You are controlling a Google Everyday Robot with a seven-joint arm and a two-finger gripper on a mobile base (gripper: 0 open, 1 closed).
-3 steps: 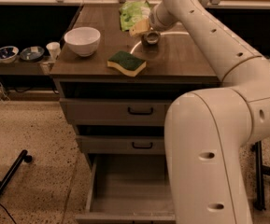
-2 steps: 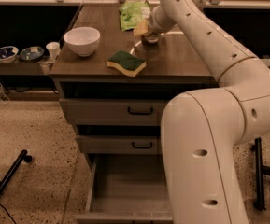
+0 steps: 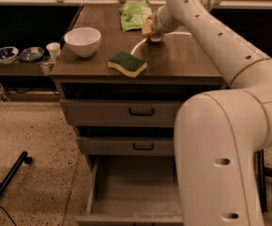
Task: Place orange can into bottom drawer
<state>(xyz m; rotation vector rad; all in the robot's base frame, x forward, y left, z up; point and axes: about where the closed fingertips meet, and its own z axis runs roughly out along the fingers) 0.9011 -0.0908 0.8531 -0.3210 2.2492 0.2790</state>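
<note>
Grasp step, by my reading: the gripper (image 3: 153, 31) sits at the orange can (image 3: 147, 28), behind and right of the sponge (image 3: 128, 63) — its grip cannot be told — and next comes lifting it down into the bottom drawer (image 3: 135, 192), open well below the sponge.

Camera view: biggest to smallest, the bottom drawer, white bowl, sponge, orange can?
Bottom drawer, though nearest the camera.
White bowl and green sponge look alike.
Orange can, smallest, at the pincer, back of the cabinet top.

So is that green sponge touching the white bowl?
Apart. The camera view shows bare tabletop between the sponge and the bowl; the gripper is farther back, beside the green bag.
</note>
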